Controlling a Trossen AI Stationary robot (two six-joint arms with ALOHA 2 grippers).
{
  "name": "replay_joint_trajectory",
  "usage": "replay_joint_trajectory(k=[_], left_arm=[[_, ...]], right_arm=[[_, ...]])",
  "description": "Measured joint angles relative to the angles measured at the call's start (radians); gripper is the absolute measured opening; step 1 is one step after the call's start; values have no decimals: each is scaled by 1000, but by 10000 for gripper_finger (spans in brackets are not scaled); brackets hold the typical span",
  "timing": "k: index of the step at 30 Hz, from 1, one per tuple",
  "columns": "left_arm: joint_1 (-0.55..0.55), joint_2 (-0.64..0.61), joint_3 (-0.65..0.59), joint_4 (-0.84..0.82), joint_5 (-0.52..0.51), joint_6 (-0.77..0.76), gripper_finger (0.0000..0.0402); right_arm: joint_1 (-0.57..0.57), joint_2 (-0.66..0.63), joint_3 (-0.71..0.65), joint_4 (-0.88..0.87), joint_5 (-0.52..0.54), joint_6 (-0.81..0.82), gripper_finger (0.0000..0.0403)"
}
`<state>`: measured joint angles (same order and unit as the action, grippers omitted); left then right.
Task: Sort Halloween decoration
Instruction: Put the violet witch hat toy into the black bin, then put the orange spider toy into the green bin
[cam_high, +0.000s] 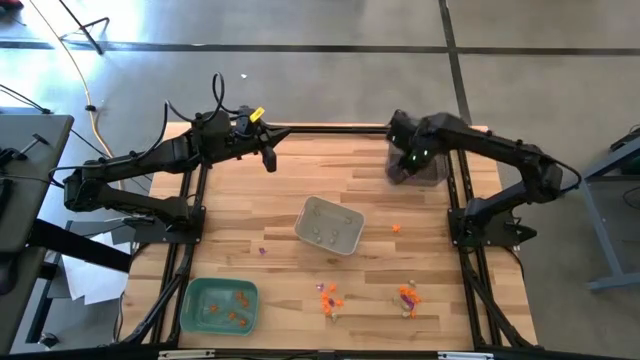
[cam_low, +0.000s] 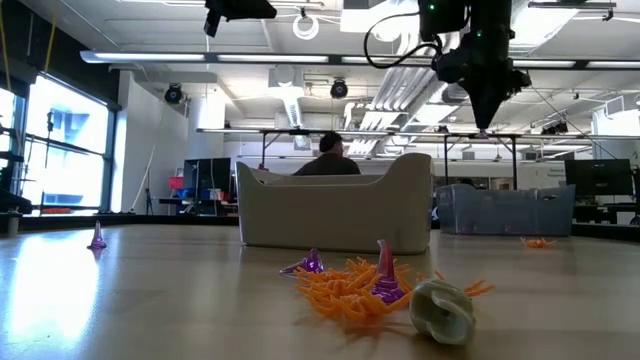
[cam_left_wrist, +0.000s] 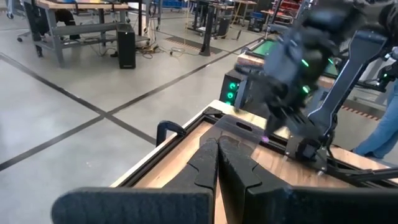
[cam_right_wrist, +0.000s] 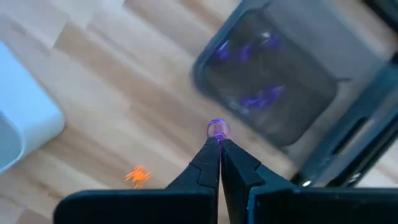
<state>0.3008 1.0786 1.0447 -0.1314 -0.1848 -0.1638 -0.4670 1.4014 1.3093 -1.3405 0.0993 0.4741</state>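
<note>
right end effector (cam_right_wrist: 214, 142) is hanging by the dark tray (cam_right_wrist: 292, 81) at the far right of the surface (cam_high: 290, 190), fingers pinching a purple trinket (cam_right_wrist: 217, 129) at the tips. left end effector (cam_left_wrist: 217, 149) is hovering w/ fingers pressed together, nothing in them, at the far left edge. more orange trinkets (cam_high: 330, 298) are lying near the front edge, grey tray (cam_high: 329, 225) mid-surface, green tray (cam_high: 219, 305) front left.

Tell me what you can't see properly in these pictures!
- Dark tray, high view: the right arm covers most of it, so its contents are hidden. The right wrist view shows purple bits inside, too blurred to name.
- Grey tray, low view: its wall hides whatever is inside.
- Purple trinket pinched in the right gripper: too blurred to tell its shape.
- Green tray, high view: the orange bits are too tiny to identify.
</note>
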Motion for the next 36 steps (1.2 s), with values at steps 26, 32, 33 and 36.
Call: replay_joint_trajectory(k=[26, 32, 33, 36], left_arm=[[0, 0, 0, 2, -20, 11, 0], [0, 0, 0, -2, -20, 11, 0], [0, 0, 0, -2, -20, 11, 0], [0, 0, 0, -4, -20, 8, 0]], right_arm=[[-404, 13, 18, 21, -103, -352, 89], [-403, 13, 18, -43, -222, -294, 124], [-397, 12, 18, -49, -264, -295, 124], [-360, 10, 18, -51, -338, -277, 119]])
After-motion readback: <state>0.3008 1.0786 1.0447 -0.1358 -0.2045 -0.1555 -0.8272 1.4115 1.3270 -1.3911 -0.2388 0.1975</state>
